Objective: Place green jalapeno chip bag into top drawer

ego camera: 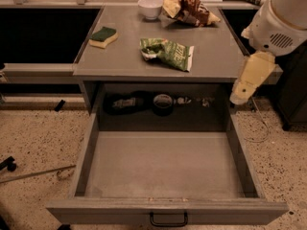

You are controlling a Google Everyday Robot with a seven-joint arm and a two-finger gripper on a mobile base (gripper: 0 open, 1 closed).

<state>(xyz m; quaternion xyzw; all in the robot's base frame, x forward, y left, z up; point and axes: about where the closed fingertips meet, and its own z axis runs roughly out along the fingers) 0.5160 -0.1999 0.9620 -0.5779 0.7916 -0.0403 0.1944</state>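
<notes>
Right now I see the tool point(247, 83) hanging off the right edge of the desk point(216, 47), just beside its front right corner and above the right wall of the top drawer point(163, 164). From this angle I cannot tell how far open it is; it touches nothing on the desk.

On the desk, the green jalapeno chip bag point(168, 53) lies flat and crumpled near the middle, toward the front edge, well apart from the tool. A green-and-yellow sponge point(103, 36) sits to its left. At the back stand a white bowl point(150, 7) and, just beside it on the right, a brown-and-yellow snack bag point(188, 9).

Below, the top drawer is pulled fully out, its flat grey bottom bare, its black handle point(168, 220) facing me. Some dark items I cannot identify lie in the shadowed recess behind it.
</notes>
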